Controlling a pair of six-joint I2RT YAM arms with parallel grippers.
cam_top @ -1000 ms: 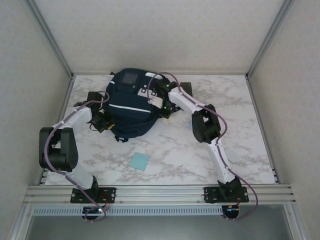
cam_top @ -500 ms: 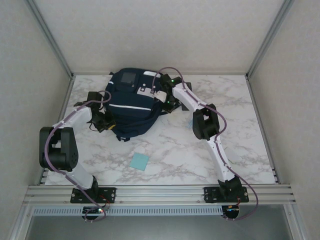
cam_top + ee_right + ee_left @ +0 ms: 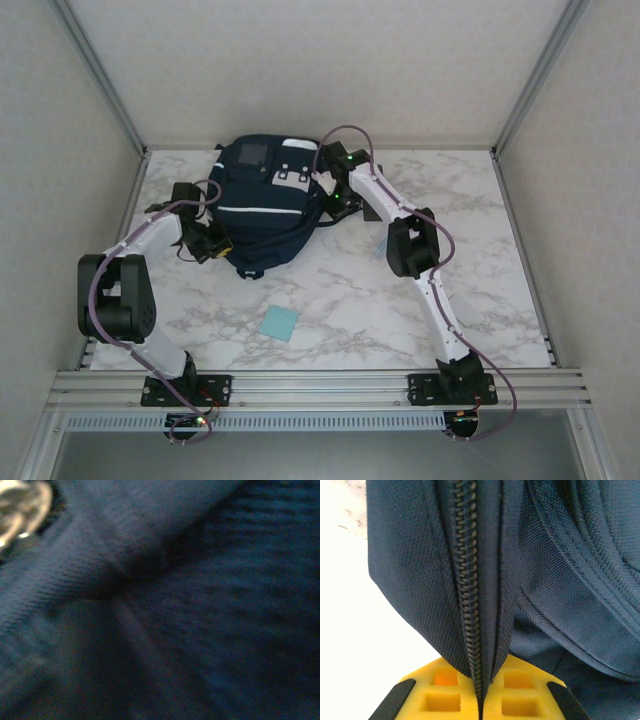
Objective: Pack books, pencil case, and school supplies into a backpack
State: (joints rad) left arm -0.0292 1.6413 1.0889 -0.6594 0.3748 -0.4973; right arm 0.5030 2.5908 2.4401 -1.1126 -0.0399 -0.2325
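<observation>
No word, brand, number or sign can be read anywhere. On the backpack [image 3: 262, 215], the grey patch [image 3: 258, 154] and the white tabs [image 3: 291, 176] are too small to show any print. Up close, the zipper [image 3: 469, 605] and the blue fabric bear no lettering, and the right wrist view is blurred.

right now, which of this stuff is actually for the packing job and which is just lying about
For the job: backpack; left hand, pinching its zip seam; right hand, against its right side; light-blue square pad.

Just there: marble table; metal frame rail.
</observation>
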